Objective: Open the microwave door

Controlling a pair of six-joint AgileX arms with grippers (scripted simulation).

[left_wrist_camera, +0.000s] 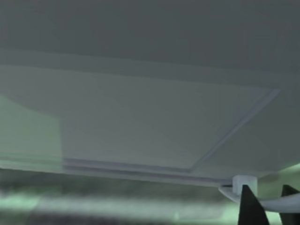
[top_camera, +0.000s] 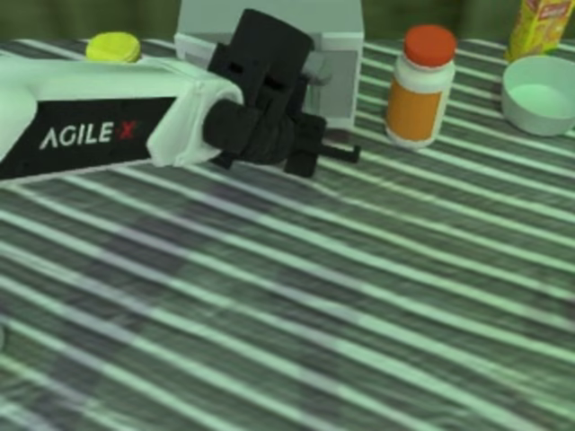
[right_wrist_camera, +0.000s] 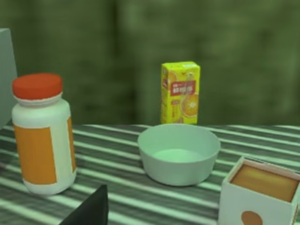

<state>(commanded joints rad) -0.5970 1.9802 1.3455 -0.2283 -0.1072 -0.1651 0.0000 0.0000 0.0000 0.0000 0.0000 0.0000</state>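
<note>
Door [left_wrist_camera: 140, 126] fills the view close up, window w/ thin light frame. Handle [left_wrist_camera: 276, 199] sits betw. two dark fingertips [left_wrist_camera: 251, 208] of left gripper [left_wrist_camera: 269, 211]. Striped table [left_wrist_camera: 93, 206] beyond.

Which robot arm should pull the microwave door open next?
Probably the left. The left gripper is already at the microwave front, with the microwave door filling its wrist view. The right arm is out of the top view, facing a bottle and bowl.
</note>
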